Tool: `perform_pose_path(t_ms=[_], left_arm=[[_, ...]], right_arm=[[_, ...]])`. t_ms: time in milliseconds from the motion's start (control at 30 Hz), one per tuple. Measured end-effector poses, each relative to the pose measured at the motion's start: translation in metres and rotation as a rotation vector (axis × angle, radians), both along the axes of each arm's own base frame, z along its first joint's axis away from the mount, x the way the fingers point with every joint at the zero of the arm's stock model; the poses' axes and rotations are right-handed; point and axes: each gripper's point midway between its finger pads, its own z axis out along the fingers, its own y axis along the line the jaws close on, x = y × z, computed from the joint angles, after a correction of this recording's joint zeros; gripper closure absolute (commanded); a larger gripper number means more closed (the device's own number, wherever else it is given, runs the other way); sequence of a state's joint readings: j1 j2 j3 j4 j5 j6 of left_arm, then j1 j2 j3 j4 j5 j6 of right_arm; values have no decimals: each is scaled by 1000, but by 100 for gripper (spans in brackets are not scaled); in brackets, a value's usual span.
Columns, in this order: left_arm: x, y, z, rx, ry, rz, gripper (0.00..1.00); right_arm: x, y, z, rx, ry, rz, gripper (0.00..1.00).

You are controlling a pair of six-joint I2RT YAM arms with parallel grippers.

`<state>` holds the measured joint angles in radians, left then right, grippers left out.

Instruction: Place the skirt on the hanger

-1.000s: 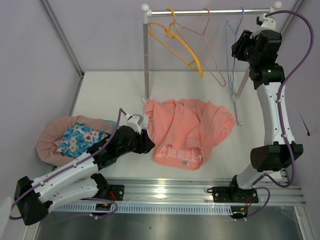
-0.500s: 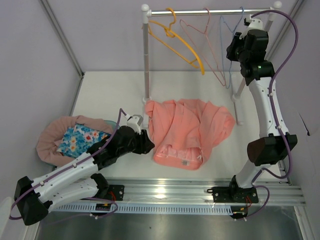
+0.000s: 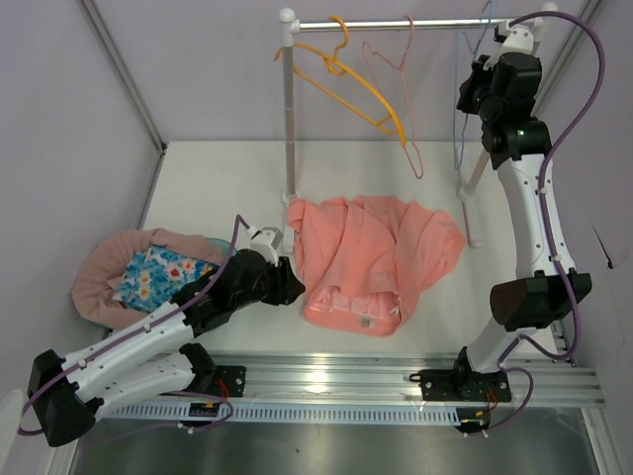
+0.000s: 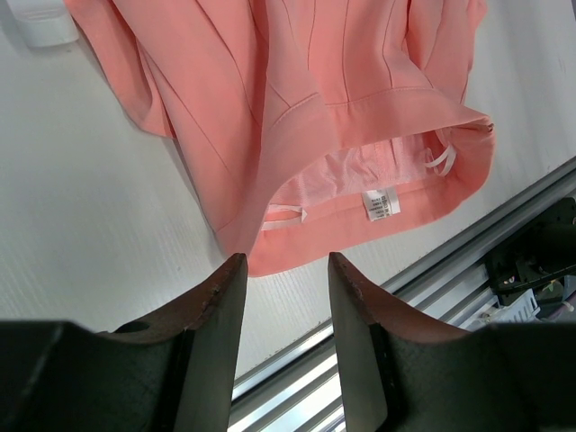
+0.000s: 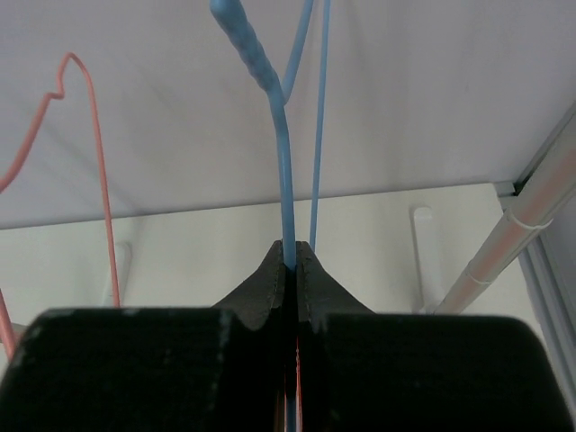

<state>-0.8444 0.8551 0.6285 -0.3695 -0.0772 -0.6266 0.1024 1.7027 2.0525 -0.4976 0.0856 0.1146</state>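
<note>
Skirt [image 3: 371,262] in salmon pink, crumpled on the middle of the tabletop [image 3: 218,188], closer to the near edge, with waistband and small white label [image 4: 381,204] turned toward that edge. Left gripper [image 4: 286,270] low over the tabletop just beside the left corner of the waistband, fingers apart, nothing between them. Right gripper [image 5: 292,256] high at the right end of the rack rail [image 3: 396,22], fingers pressed together on the thin wire of the blue hanger [image 5: 282,162]. Pink hanger [image 3: 396,89] and yellow hanger [image 3: 351,84] also on the rail, to the left of the blue one, well apart from the skirt below. Round teal basket [image 3: 94,262] at the left edge of the tabletop, pink cloth and floral cloth [image 3: 163,272] inside.
</note>
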Motion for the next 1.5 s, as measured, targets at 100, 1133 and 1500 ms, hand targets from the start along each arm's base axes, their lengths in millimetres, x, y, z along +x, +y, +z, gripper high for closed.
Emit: perform_pose_path(t_ms=[100, 1133, 1500], left_arm=[[0, 0, 0, 0, 0, 0, 53], [-29, -31, -12, 11, 11, -127, 66], [-58, -63, -80, 175, 100, -139, 68]], right_arm=[[-8, -3, 10, 1, -18, -11, 100], [-302, 76, -140, 243, 344, 347, 100], [-355, 101, -173, 316, 452, 527, 100]])
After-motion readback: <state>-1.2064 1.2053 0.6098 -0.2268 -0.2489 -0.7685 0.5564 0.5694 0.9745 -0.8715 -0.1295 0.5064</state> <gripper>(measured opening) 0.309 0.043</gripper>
